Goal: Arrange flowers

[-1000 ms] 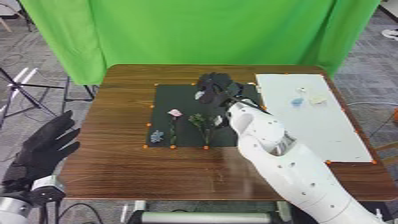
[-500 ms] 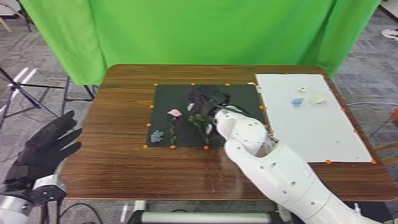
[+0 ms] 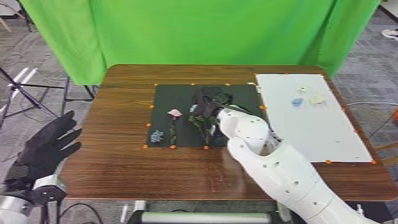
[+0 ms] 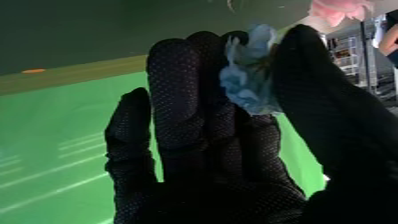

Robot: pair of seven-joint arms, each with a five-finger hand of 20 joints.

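Right hand (image 3: 210,98), at twelve o'clock on the black mat (image 3: 173,95), pinches a blue flower (image 4: 248,80); left hand (image 3: 40,152), fingers extended.

Right arm (image 3: 275,165): extended across the near edge of the bench (image 3: 124,170). Right hand (image 3: 210,97): toward the far edge; fingers nearly straight, thumb opposed in a pinch. Left hand (image 3: 40,147): outside the left edge, fingers extended.
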